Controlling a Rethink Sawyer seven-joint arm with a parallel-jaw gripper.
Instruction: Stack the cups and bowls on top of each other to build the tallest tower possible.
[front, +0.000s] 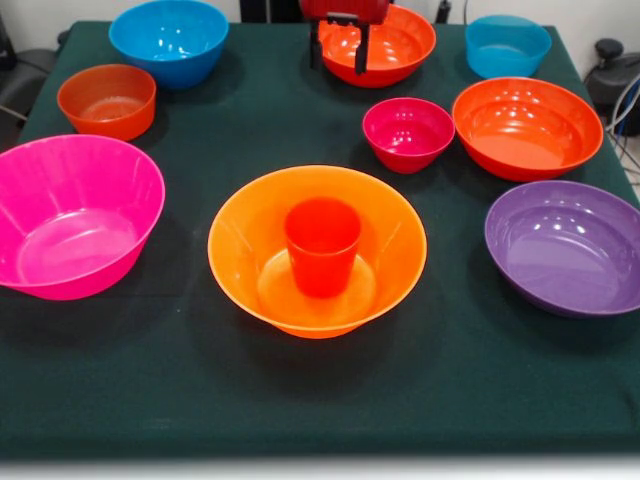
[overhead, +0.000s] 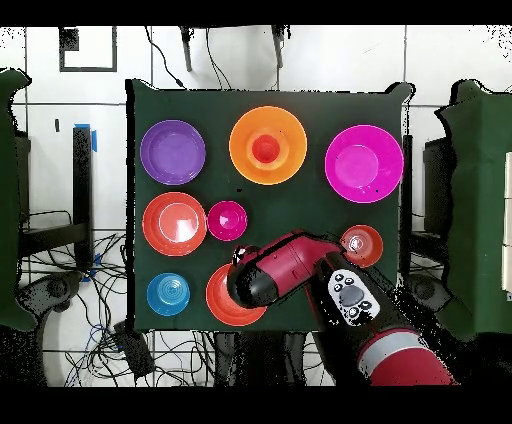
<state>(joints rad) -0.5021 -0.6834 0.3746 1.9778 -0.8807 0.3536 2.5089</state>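
Observation:
The tower's base, the large yellow-orange flared bowl (front: 240, 245), stands at the table's middle, and also shows in the overhead view (overhead: 243, 135). The orange-red cup (front: 322, 245) stands upright inside it. My gripper (front: 339, 45) is at the far side, open, with its two black fingers either side of the near-left rim of an orange-red bowl (front: 395, 45). In the overhead view my arm (overhead: 270, 275) covers the gripper and part of that bowl (overhead: 220, 300). Nothing is held.
Loose on the green cloth (front: 300, 400): - a large pink bowl (front: 75, 215) - a purple bowl (front: 565, 245) - a second orange-red bowl (front: 527, 127) - a small magenta bowl (front: 408, 133) - a squat small orange bowl (front: 107, 100) - a large blue bowl (front: 168, 40) - a small blue bowl (front: 507, 45)

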